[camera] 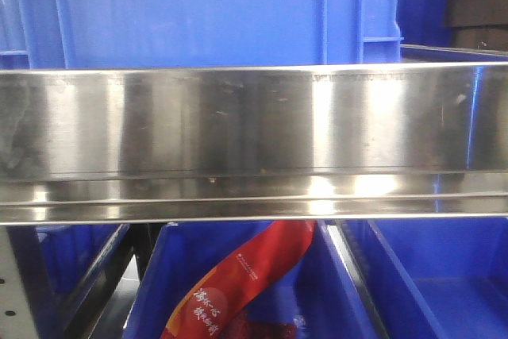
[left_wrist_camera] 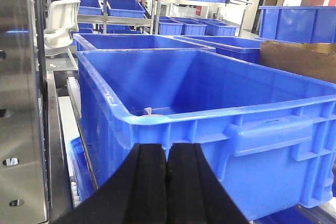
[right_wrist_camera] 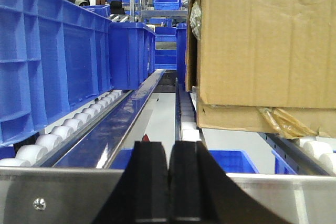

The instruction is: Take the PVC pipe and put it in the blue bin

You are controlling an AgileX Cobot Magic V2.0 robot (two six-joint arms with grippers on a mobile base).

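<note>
Two grippers pressed closed on nothing: left gripper (left_wrist_camera: pixel 167 182) at bottom centre of its view, facing blue bin (left_wrist_camera: pixel 210 124); right gripper (right_wrist_camera: pixel 169 182) at bottom centre, between blue crates (right_wrist_camera: pixel 52 61) upper left and cardboard box (right_wrist_camera: pixel 262 51) upper right; PVC pipe nowhere visible

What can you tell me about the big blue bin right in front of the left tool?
The blue bin is a large open-topped crate of glossy moulded plastic, with a thick rolled rim, ribbed outer walls and a recessed handle on its near side. It sits level on the shelf rack with more blue bins behind it. It looks almost empty; only a small pale object shows at the bottom. The left tool sits shut just before its near wall, not touching it.
</note>
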